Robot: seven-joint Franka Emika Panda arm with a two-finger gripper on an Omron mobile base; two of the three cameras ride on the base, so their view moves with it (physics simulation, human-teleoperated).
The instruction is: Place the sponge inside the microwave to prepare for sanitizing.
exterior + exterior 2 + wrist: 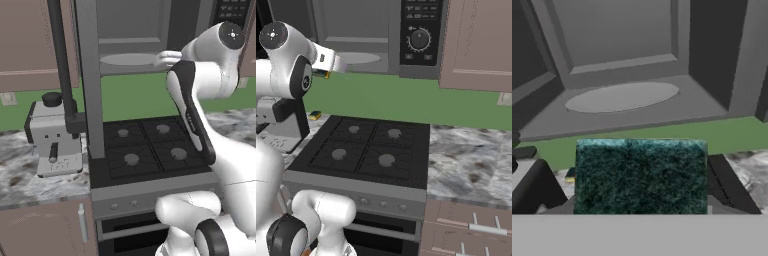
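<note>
Left base view, left to right: coffee machine [54,137] on the marble counter [20,180], then the open microwave door [89,75] seen edge-on, stove [150,150] below, and the arm reaching up to the microwave [131,30] cavity. The hand sits at the cavity mouth next to the turntable [127,59], but the fingers can't be made out here.

Right base view: the gripper [325,74] is left of the cavity opening, with a yellow bit of the sponge [323,74] under the hand. This view adds the microwave control panel with round knob [420,38], plus a small yellow-and-dark item [315,115] on the counter by the stove's back left corner.

Hand view: sponge's dark green top fills the space between the two dark fingers [534,187], clamped on it. It is held just outside the cavity, turntable straight ahead.
</note>
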